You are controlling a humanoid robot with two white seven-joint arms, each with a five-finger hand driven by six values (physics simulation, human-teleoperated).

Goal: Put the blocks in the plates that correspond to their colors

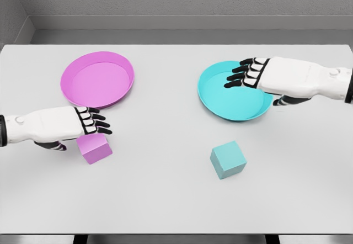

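**A:** What does your head view show on the desk (165, 200)?

**B:** 2 plates and 2 blocks. The pink plate (97, 79) sits far left, the cyan plate (231, 103) far right, well apart from each other. Both blocks lie on the desk nearer to me, neither in a plate.

**A:** Where is your left hand?

**B:** My left hand (83, 121) comes in from the left edge, just above the pink block (94, 148). Its fingers are stretched out and relaxed, grasping nothing. The block lies just beneath and in front of my palm; I cannot tell whether they touch.

**A:** And the right?

**B:** My right hand (259, 74) reaches in from the right edge and hovers over the cyan plate's right part. Its fingers are extended too, loose, holding nothing.

**A:** The cyan block?

**B:** The cyan block (227, 159) rests on the desk near the cyan plate's near rim, apart from it and from both hands.
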